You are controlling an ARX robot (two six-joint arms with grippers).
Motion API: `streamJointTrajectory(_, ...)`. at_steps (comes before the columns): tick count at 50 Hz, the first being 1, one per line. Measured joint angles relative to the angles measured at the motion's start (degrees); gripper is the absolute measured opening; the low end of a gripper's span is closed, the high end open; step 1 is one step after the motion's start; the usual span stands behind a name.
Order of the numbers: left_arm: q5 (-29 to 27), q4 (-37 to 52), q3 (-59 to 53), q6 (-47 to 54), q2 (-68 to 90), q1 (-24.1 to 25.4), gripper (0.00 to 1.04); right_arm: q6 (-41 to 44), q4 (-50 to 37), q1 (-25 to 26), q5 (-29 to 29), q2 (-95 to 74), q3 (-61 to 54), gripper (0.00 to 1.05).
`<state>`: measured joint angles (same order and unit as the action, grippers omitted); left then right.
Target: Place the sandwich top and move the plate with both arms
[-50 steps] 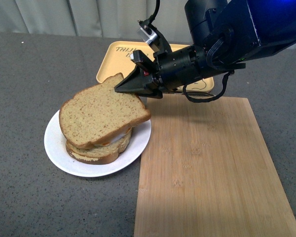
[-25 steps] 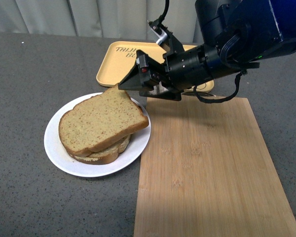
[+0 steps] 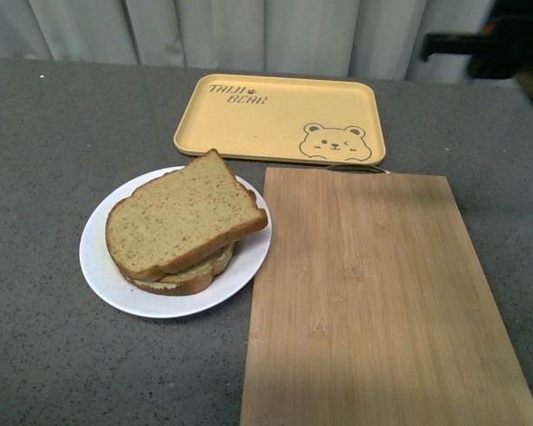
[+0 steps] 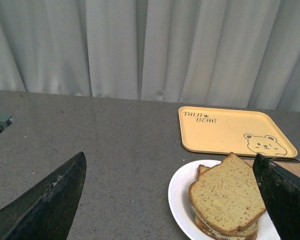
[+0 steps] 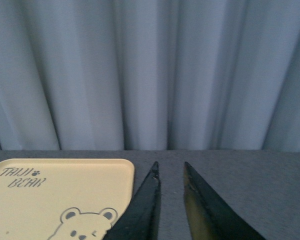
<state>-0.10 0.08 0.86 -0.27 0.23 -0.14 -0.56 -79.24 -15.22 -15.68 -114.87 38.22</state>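
The left gripper is wide open: in the left wrist view its two dark fingers stand far apart and hold nothing, above the grey table to the left of the food. On the left part of the table stands the round white plate. On it lies a stack of bread, and the sandwich top, a wide brown speckled slice with a darker crust, rests on the paler lower slices, turned a little so that one corner points to the far side. Behind the plate is the yellow tray with a bear drawing, and nothing lies on it. Just to the right of the plate lies a long wooden cutting board, very close to the plate's rim. At the far right a dark part of the right arm shows, raised before the curtain. In the right wrist view the right gripper has its fingers only slightly apart, with a narrow gap and nothing between them.
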Motion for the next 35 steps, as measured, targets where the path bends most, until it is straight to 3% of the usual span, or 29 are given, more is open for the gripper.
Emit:
streamJointTrajectory(5, 0.13, 0.0, 0.0, 0.0, 0.0, 0.0, 0.98, 0.48, -0.59, 2.05, 1.86, 4.9, -7.39, 0.01)
streamJointTrajectory(16, 0.07, -0.02, 0.0, 0.0, 0.0, 0.0, 0.98, 0.52, 0.02, 5.25, 6.27, 16.96, -20.22, 0.01)
streamJointTrajectory(35, 0.09, -0.04, 0.0, 0.0, 0.0, 0.0, 0.98, 0.52, 7.02, 9.31, 9.84, 33.55, -30.47, 0.01)
